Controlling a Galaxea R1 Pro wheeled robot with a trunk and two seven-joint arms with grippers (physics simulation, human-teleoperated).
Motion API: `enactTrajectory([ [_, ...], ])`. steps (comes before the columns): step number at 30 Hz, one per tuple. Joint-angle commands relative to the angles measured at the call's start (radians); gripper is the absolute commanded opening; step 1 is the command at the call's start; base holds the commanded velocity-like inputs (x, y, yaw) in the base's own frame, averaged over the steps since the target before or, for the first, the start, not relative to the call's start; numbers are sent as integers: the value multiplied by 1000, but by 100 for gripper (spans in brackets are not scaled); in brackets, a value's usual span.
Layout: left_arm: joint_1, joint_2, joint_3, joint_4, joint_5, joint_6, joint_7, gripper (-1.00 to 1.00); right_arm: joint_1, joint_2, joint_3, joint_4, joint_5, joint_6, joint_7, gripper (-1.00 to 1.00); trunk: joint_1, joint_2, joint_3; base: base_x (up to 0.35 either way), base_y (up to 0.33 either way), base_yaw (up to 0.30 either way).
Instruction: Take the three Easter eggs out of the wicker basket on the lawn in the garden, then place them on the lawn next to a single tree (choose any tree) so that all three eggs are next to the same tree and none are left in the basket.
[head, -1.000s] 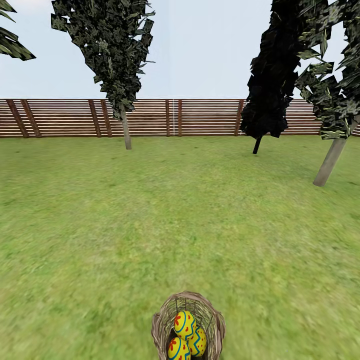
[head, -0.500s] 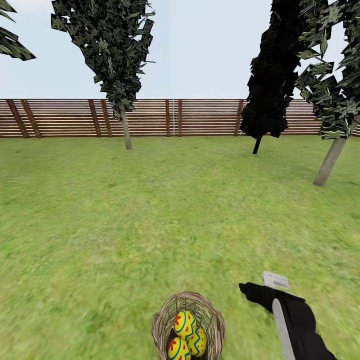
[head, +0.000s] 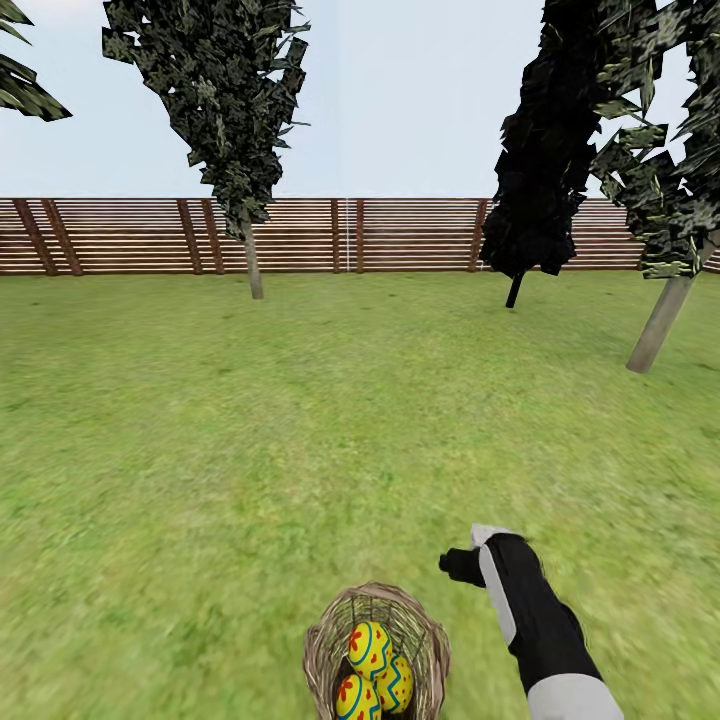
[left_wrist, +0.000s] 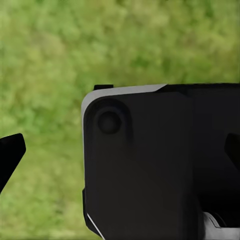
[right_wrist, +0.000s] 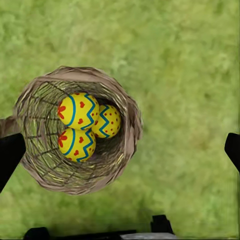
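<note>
Wicker basket (head: 377, 650) on the lawn (head: 300, 450) holds all three Easter eggs (right_wrist: 85, 125). Right gripper (head: 462, 566) hovers beside it, jaws apart; reaching down off-centre could snag the rim and tip it.

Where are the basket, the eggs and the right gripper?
basket (right_wrist: 127, 107): right wrist view, on its woven rim.
eggs (right_wrist: 79, 111): right wrist view, on the uppermost egg.
right gripper (head: 452, 563): head view, at its dark tip.
</note>
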Motion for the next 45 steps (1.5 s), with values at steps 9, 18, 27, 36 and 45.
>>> enactTrajectory([
  [9, -1, 3, 0, -6, 1, -4, 0, 100, -128, 6, 28, 420, -3, -127, -57, 100, 0, -1, -1, 0, 0, 0],
  [18, 0, 6, 10, -69, 9, -7, 0, 100, -140, 7, 28, 491, -4, -163, -80, 100, 0, -1, -1, 0, 0, 0],
  [27, 1, 56, 16, -259, 43, 34, -1, 100, -141, 8, 29, 517, -4, -165, -82, 100, 0, -1, -1, 0, 0, 0],
  [36, 13, 129, 15, -391, 124, 84, -2, 100, -141, 8, 29, 523, -4, -165, -83, 100, 0, -1, -1, 0, 0, 0],
  [45, 20, 138, 15, -493, 131, 112, -1, 100, -141, 7, 29, 526, -4, -167, -84, 100, 0, -1, -1, 0, 0, 0],
])
